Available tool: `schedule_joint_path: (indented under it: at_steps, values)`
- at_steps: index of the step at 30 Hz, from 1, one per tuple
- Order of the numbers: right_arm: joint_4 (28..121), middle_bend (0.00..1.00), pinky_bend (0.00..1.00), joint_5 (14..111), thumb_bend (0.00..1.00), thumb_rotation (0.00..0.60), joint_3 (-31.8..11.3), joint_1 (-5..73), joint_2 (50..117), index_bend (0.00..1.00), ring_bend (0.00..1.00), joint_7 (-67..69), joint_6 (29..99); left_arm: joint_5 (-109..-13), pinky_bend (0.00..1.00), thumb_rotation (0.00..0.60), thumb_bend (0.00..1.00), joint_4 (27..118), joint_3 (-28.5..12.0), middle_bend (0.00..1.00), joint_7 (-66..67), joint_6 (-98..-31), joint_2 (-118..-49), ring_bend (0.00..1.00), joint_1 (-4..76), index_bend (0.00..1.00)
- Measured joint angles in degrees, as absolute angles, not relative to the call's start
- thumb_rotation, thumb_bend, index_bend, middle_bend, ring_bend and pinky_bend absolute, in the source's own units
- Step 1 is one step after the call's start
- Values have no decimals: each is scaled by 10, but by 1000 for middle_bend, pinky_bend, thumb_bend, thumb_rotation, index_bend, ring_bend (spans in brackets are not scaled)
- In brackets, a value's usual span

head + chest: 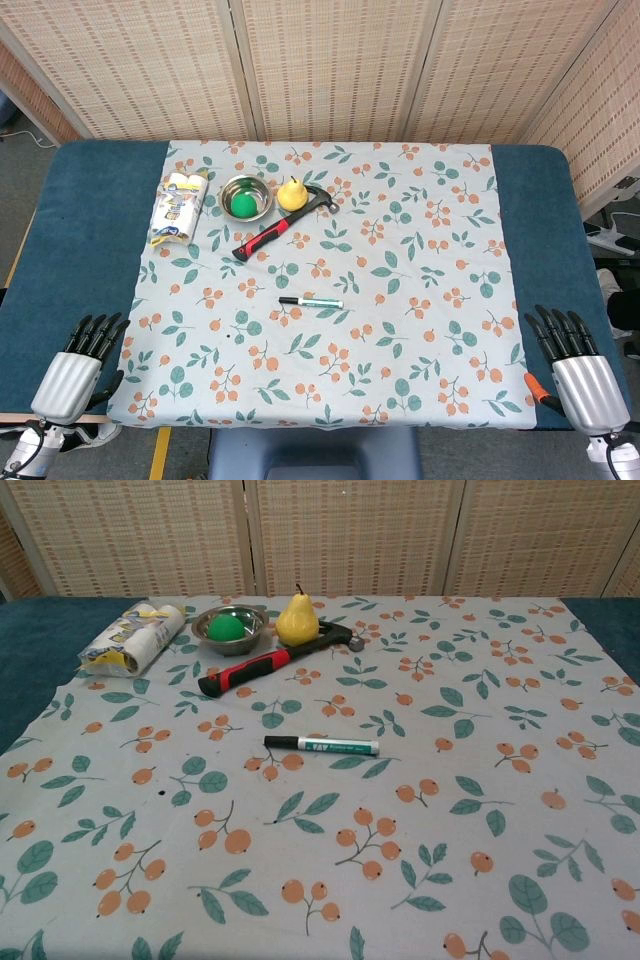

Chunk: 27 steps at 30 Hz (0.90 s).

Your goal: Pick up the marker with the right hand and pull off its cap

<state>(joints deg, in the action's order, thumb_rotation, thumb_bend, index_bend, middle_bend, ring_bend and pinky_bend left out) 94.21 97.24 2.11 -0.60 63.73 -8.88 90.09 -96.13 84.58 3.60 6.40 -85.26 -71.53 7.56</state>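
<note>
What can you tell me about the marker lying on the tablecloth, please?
The marker is a slim pen with a white barrel bearing green print and a black cap at its left end in both views, still on. It lies flat on the leaf-and-berry tablecloth, roughly crosswise to the robot, near the middle of the table and nearer than the hammer. Nothing touches it but the cloth; both hands are far off.

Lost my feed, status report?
Both hands, left and right, open at table edge. Marker flat, capped, untouched. Nothing in the way.
</note>
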Motion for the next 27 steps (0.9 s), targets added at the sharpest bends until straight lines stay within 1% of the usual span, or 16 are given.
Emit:
schedule_joint_path:
  at_steps: [7,9,12,13,16,21,23,27]
  values:
    - [931,3,0,963,157,600,13,-4,663,0,0,-97,899,-966,37,600,403,850,39,0,67,-848,-715,0,78,0]
    - [931,41,0,960,156,600,8,5,674,9,0,-98,886,-965,37,600,403,851,39,0,67,-844,-715,0,79,0]
    - [940,114,0,958,155,600,-4,30,688,63,0,-117,854,-958,41,600,403,852,37,0,68,-840,-715,0,80,0]
    - [945,125,0,957,155,600,-8,40,692,78,0,-127,841,-955,42,600,403,854,36,0,68,-839,-714,0,80,0]
    - [962,192,0,948,156,600,-24,79,706,166,0,-159,785,-950,44,600,403,859,34,0,60,-837,-710,0,80,0]
    - [987,267,0,880,162,600,-65,166,747,287,0,-200,651,-951,46,600,403,861,34,0,43,-839,-704,0,80,0]
    - [985,285,0,843,172,600,-84,210,781,310,0,-229,608,-948,47,600,403,860,33,0,44,-838,-705,0,80,0]
    - [955,299,0,798,210,600,-113,267,865,343,0,-288,580,-943,49,600,404,860,31,0,42,-830,-706,0,82,0]
